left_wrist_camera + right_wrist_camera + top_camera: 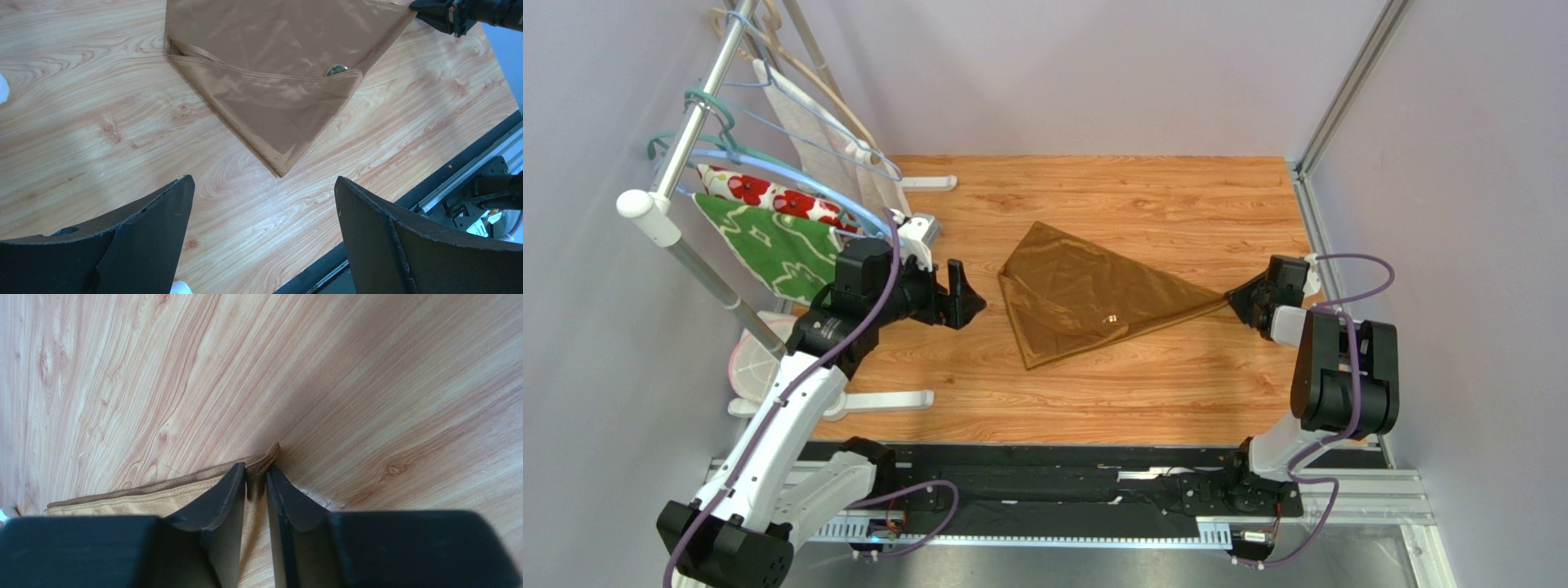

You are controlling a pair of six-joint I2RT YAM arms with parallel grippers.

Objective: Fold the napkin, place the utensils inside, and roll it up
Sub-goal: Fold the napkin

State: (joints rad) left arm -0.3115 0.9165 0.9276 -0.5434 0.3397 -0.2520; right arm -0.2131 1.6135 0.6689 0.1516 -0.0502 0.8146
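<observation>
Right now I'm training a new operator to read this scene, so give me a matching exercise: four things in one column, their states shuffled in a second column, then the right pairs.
Column A
1. napkin
2. left end effector
3. right end effector
4. green leaf-patterned cloth

Column B
a. hanging on the rack at the left
b. shut on a cloth corner
c. folded, lying on the table
d. open, holding nothing

Pairs: 1-c, 2-d, 3-b, 4-a

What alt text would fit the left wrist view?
A golden-brown napkin, folded over, lies on the wooden table, its far corner pinched by the right hand. The left hand hangs open in the foreground, holding nothing.
</observation>
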